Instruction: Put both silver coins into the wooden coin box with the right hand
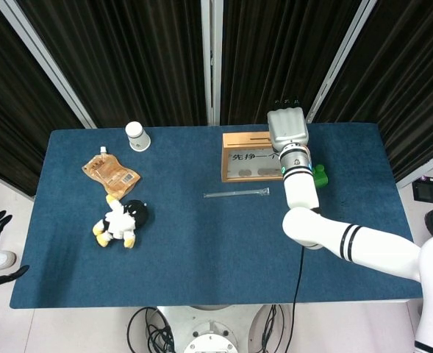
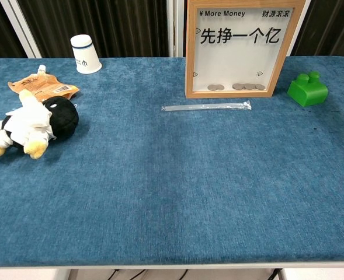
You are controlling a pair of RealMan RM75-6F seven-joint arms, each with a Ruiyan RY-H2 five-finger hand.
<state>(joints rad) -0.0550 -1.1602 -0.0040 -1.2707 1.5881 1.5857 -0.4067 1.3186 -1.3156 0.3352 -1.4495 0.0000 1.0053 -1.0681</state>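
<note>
Napped blue table cloth [image 2: 177, 192] bears glass-fronted wooden coin box [image 2: 193, 55].

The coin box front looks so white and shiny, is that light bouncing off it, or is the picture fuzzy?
Chest view: the coin box front panel is bright but sharp, its print and the coins readable. Head view: the box is small, its text less clear; the right hand hides its right end.
</note>
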